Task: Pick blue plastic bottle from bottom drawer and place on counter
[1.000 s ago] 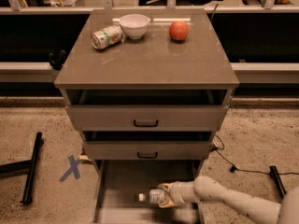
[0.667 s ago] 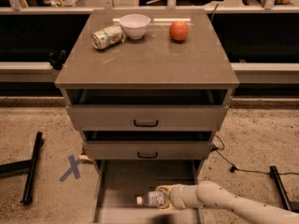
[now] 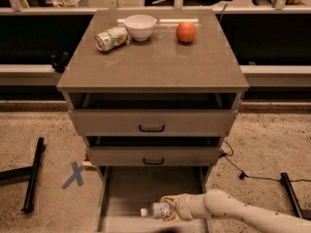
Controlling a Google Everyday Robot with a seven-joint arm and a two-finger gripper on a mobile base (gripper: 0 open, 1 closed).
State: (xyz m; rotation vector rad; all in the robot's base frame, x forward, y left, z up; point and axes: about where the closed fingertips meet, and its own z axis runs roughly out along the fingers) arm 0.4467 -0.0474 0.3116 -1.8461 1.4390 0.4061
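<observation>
The blue plastic bottle (image 3: 155,210) lies on its side in the open bottom drawer (image 3: 127,188), white cap pointing left. My gripper (image 3: 170,208) reaches in from the lower right on its white arm and is closed around the bottle's body, low in the drawer near its front. The counter (image 3: 155,62) is the grey-brown top slab above the three drawers.
On the counter stand a dented can (image 3: 111,38) on its side, a white bowl (image 3: 140,26) and an orange fruit (image 3: 185,32). Two partly open black-handled drawers (image 3: 151,128) sit above the open one. Black stand legs (image 3: 32,174) and a blue floor cross (image 3: 75,174) lie left; a cable (image 3: 243,174) right.
My gripper and arm have shifted slightly left and up in the drawer, carrying the bottle a little with them. Nothing on the counter has moved.
</observation>
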